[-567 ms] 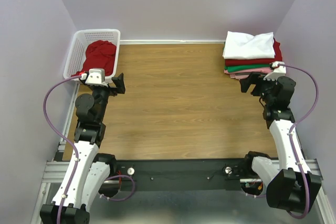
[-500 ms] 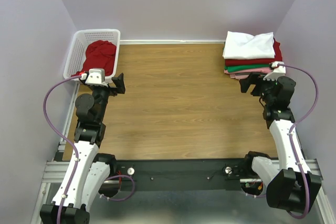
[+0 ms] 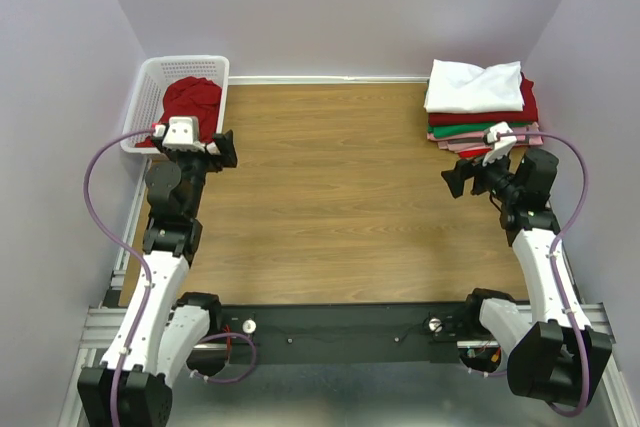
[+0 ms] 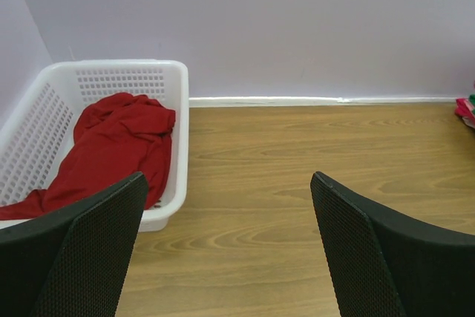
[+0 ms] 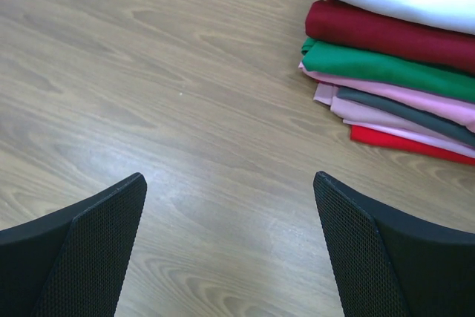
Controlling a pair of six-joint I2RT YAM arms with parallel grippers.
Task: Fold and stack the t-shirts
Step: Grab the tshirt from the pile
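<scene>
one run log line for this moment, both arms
left gripper open, facing red shirt in basket | right gripper open, empty, near folded stack

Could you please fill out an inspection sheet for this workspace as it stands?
Surface: wooden table, bare in the middle.
Job's things: crumpled dark red t-shirt in the white mesh basket; folded stack at far right, white t-shirt on top.
Clutter: nothing seen.
End effectors: left end effector open, empty, facing the basket; right end effector open, empty, beside the stack.
Cables: purple cables loop off both arms, clear of cloth.
Surroundings: plain lilac walls.
</scene>
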